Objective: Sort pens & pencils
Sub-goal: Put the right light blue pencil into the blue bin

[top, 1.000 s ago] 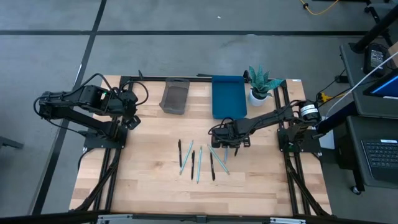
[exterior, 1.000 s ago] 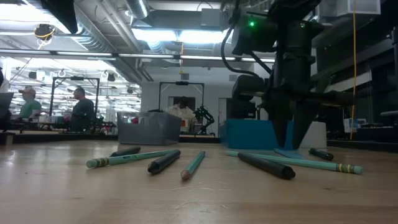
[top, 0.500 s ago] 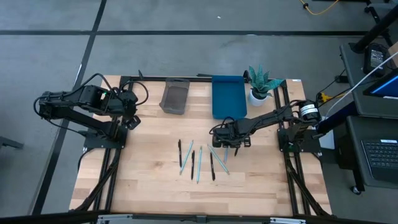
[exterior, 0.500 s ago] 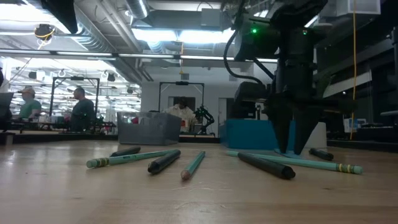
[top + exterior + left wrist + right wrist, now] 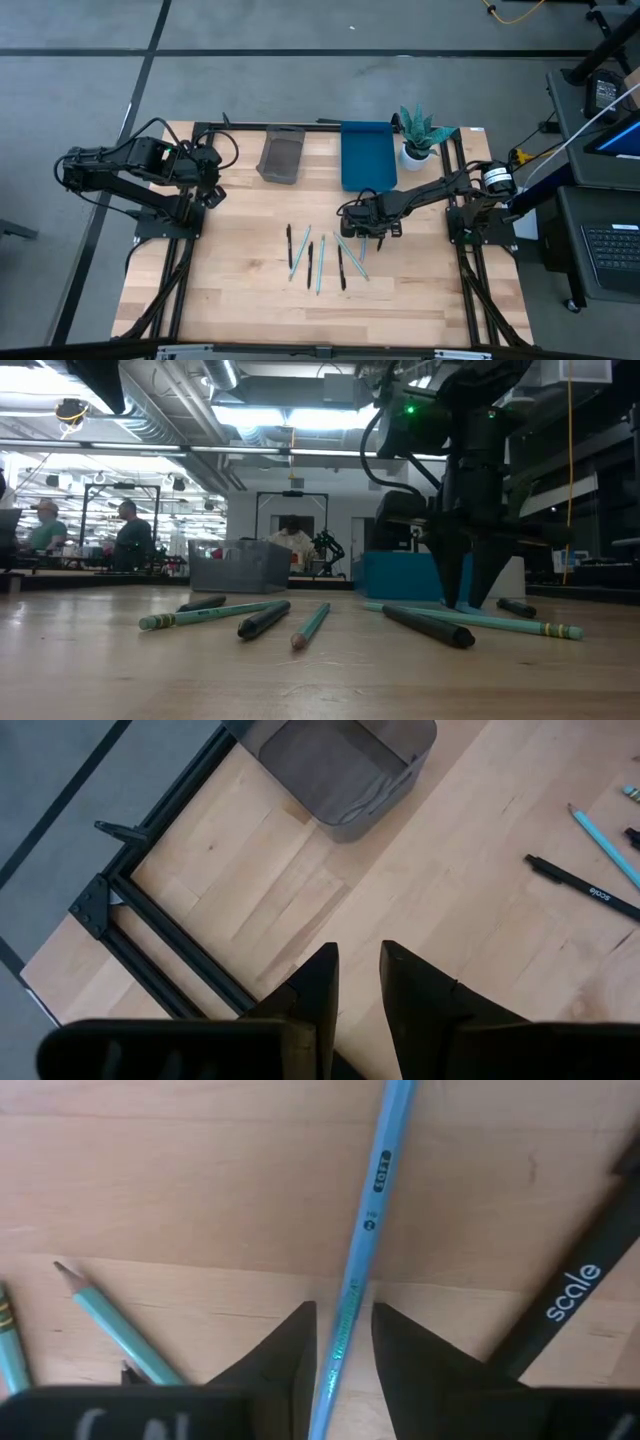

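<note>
Several teal pencils and black pens lie flat on the wooden table (image 5: 240,290), near its middle. My right gripper (image 5: 364,230) points straight down over the right end of the group. It is open, and its fingers (image 5: 290,1355) stand on either side of one teal pencil (image 5: 375,1190), low over the table in the low view (image 5: 462,598). I cannot tell whether they touch the pencil. A black pen (image 5: 575,1295) lies beside it. My left gripper (image 5: 358,955) waits open and raised at the table's left side (image 5: 212,192).
A grey bin (image 5: 280,157) and a blue tray (image 5: 367,155) stand at the far edge, with a potted plant (image 5: 420,135) to their right. More pens (image 5: 309,265) and pencils (image 5: 321,265) lie left of my right gripper. People show in the room behind.
My right gripper has sunk slightly toward the table over the teal pencil. The pens and pencils have stayed where they were.
</note>
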`<action>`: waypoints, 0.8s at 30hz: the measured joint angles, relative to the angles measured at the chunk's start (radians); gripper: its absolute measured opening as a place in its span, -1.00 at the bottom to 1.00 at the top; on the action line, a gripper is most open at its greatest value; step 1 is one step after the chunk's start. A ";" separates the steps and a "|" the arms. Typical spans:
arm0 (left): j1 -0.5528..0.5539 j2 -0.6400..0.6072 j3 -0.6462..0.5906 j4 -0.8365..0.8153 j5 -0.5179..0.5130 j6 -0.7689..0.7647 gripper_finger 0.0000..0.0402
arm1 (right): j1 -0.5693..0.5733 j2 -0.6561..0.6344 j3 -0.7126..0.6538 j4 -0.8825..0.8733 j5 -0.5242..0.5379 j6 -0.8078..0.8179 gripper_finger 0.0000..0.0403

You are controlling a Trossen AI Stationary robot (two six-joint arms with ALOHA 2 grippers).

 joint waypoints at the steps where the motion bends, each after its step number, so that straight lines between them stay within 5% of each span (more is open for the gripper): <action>1: 0.000 0.000 0.000 0.000 0.000 0.000 -0.64 | 0.000 0.000 0.000 0.000 0.000 0.000 -0.49; 24: 0.000 0.000 0.000 0.000 0.000 0.000 -0.64 | 0.000 0.001 0.000 -0.005 0.002 0.005 -0.86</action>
